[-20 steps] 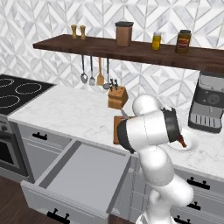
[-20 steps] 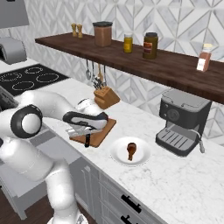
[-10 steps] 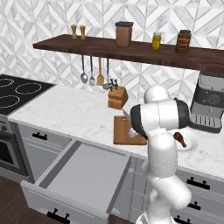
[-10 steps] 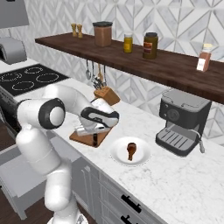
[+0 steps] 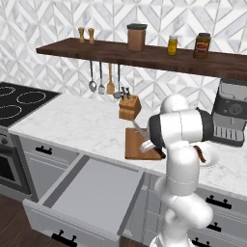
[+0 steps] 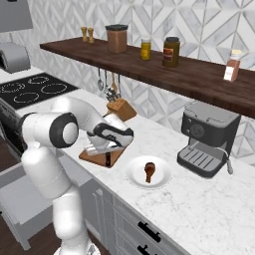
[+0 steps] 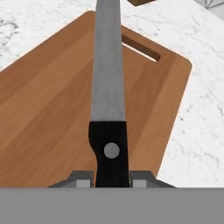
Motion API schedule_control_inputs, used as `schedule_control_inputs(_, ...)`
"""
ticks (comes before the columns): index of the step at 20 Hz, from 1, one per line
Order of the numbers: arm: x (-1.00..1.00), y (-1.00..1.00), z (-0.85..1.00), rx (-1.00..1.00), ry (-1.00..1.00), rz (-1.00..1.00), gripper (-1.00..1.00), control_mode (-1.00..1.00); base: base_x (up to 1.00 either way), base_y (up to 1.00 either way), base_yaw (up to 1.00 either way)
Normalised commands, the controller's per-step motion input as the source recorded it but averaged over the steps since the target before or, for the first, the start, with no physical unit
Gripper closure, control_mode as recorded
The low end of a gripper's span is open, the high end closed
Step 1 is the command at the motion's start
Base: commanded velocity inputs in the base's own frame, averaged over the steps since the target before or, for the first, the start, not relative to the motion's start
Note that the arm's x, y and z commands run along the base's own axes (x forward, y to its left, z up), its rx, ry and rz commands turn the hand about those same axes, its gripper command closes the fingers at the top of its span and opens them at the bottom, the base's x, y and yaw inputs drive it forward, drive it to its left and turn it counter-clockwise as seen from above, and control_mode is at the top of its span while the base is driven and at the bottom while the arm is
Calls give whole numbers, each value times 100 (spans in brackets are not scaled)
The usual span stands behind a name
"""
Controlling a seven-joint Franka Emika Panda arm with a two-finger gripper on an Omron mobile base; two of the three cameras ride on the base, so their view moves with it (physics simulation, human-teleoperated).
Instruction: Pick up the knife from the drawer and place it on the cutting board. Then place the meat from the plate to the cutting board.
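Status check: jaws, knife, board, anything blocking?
Gripper jaws shut on knife handle. Blade out over cutting board. Meat on plate. Drawer open. Nothing in the way on the board.

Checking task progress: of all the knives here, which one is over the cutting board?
The slim black-handled knife, gripped in the gripper over the cutting board. The others stand in the knife block beyond it.

Matt grey metal knife blade (image 7: 107, 65), smooth brown wooden cutting board (image 7: 52, 109), glossy white marble counter (image 7: 201, 131).
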Motion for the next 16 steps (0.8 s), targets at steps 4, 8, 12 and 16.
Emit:
schedule_control_inputs(4,100,21,28,12,24,-30,100,-100,0,0,0)
schedule_control_inputs(8,100,7,13,15,28,-24,100,-100,0,0,0)
schedule_control_inputs(12,100,6,47,6,26,-16,100,-100,0,0,0)
schedule_control_inputs(16,100,11,62,4,23,-9,100,-100,0,0,0)
